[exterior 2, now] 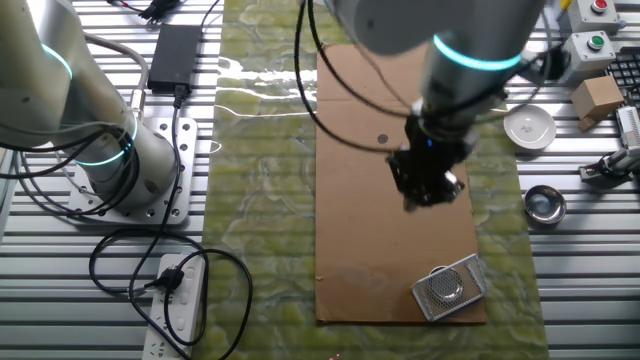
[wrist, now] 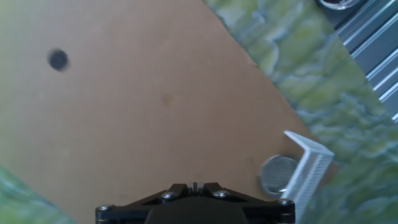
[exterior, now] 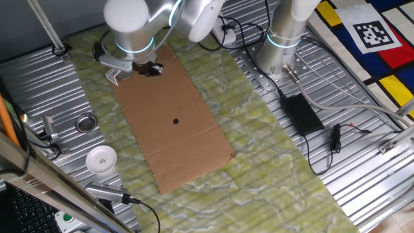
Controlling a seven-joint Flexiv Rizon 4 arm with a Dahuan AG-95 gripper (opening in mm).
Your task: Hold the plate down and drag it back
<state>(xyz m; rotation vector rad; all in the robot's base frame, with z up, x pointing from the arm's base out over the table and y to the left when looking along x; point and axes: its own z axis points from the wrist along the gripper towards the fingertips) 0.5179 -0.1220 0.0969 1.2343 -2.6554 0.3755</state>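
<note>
My claw [exterior 2: 428,188] hangs above the brown cardboard sheet [exterior 2: 372,230]; its fingers are closed. The plate [wrist: 278,175] lies flat near the sheet's corner, partly under a perforated silver block [exterior 2: 449,287]. Off on the worktop [exterior: 61,90] sit a white bowl [exterior 2: 529,127] and metal ring [exterior 2: 545,203]

Hand view: gripper [wrist: 194,202] fingertips show at the bottom edge, closed together. Plate [wrist: 278,175] ahead-right of it, soft-focus, right part hidden behind the white slatted piece [wrist: 309,167]. Metal ring [wrist: 339,4] far ahead-right, clipped by the top edge.
</note>
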